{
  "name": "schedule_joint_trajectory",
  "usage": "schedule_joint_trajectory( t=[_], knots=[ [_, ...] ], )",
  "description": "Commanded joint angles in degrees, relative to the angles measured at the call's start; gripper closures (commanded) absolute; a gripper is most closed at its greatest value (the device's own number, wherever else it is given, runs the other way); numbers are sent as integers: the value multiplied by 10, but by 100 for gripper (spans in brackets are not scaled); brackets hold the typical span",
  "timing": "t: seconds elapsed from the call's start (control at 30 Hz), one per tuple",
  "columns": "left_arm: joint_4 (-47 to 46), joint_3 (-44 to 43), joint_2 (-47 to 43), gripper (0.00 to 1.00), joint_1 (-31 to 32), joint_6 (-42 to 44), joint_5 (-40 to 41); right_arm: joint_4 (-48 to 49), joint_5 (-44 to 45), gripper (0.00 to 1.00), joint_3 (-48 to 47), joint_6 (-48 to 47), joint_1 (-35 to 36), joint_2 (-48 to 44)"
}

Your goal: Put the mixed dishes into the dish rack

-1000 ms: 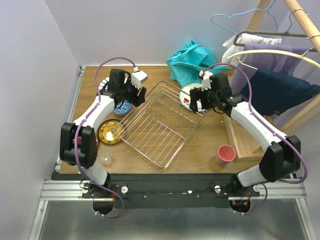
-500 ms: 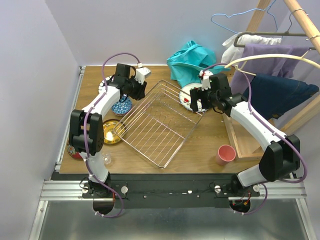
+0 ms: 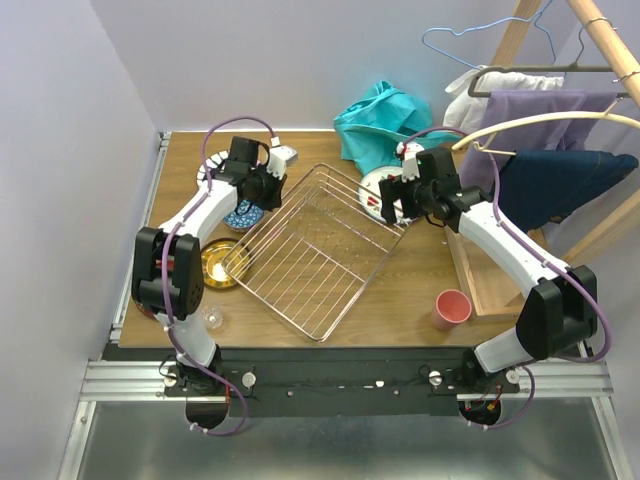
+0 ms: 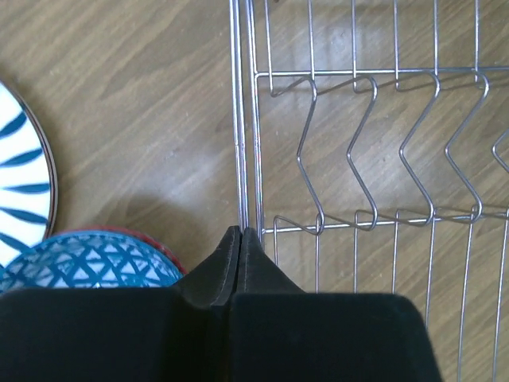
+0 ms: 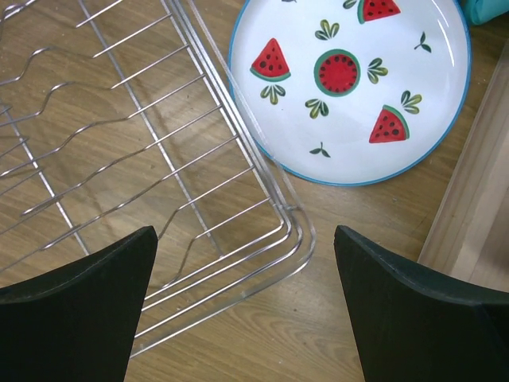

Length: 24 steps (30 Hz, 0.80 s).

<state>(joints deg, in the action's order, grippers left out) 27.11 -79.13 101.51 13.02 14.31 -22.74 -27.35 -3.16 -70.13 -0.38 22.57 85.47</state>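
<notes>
Dish rack (image 3: 365, 283) diagonal, near-left to far-right

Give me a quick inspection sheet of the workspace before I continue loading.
Surface: wooden table, no spills seen.
Job's things: dish rack holds nothing; watermelon plate, striped plate, blue bowl, gold saucer, glass, pink cup lie outside it.
Clutter: teal cloth behind the rack.
Pincers: left pincer shut at the rack's rim; right pincer open over its corner.
Cables: purple cables loop along both arms.
Surroundings: clothes frame with garments, right.
</notes>
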Motion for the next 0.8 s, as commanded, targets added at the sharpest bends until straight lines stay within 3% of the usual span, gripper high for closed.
schedule_joint_trajectory(
  t=[0.0, 0.2, 0.4, 0.5, 0.63, 0.77],
  knots=[
    [10, 45, -61, 100, 4, -50, 9, 10, 23, 1, -14, -8, 5, 8],
    [-19, 100, -119, 100, 11, -126, 33, -12, 76, 3, -27, -16, 5, 18],
    [-45, 122, -130, 100, 15, -191, 61, -115, 98, 12, -45, 1, 5, 16],
    [-51, 120, -127, 100, 15, -213, 70, -153, 89, 20, -37, 25, 5, 16],
    [-49, 111, -127, 100, 14, -234, 81, -159, 74, 47, -24, 35, 4, 28],
    [-42, 108, -129, 100, 15, -248, 75, -162, 35, 55, -33, 61, 5, 48]
  ],
)
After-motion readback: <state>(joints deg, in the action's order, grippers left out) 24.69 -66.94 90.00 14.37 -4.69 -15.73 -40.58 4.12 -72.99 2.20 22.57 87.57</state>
